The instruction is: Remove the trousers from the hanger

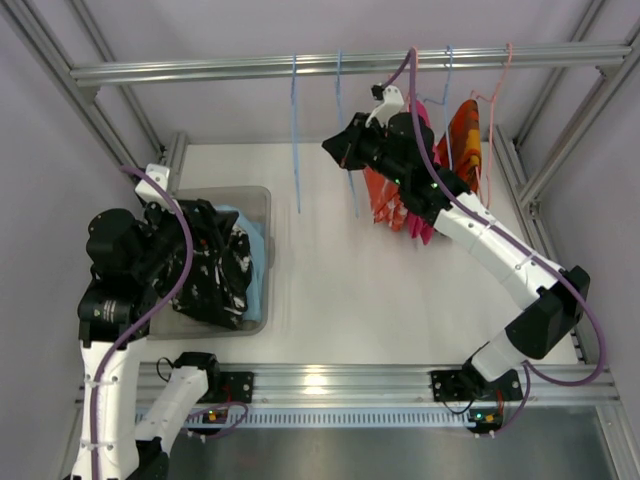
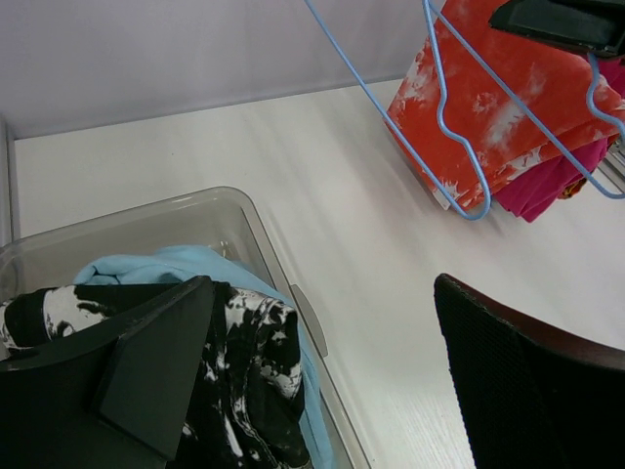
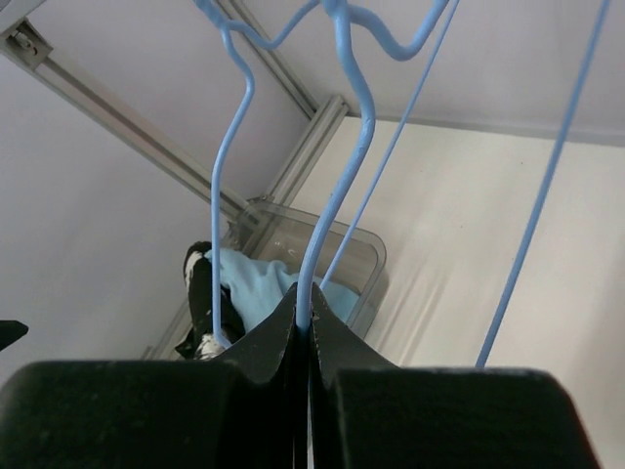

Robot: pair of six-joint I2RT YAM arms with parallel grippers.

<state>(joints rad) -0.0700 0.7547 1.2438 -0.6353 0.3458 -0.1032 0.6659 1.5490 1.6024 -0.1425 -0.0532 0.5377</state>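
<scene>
Arm [image 1: 480, 235] on rt reaches up by rail [image 1: 250, 66] — tool [image 3: 304, 327] pinching blue hanger [image 3: 317, 264].

A robotics lab cell — aluminium extrusion frame [image 1: 330, 66], blank pale walls [image 1: 200, 30], robot arms [image 1: 500, 250] bolted to a white table [image 1: 340, 290].

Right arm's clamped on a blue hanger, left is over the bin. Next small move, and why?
Probably open the right gripper to release the blue hanger: its wire looks bare, and the black-and-white trousers already lie in the bin under the open left gripper.
</scene>
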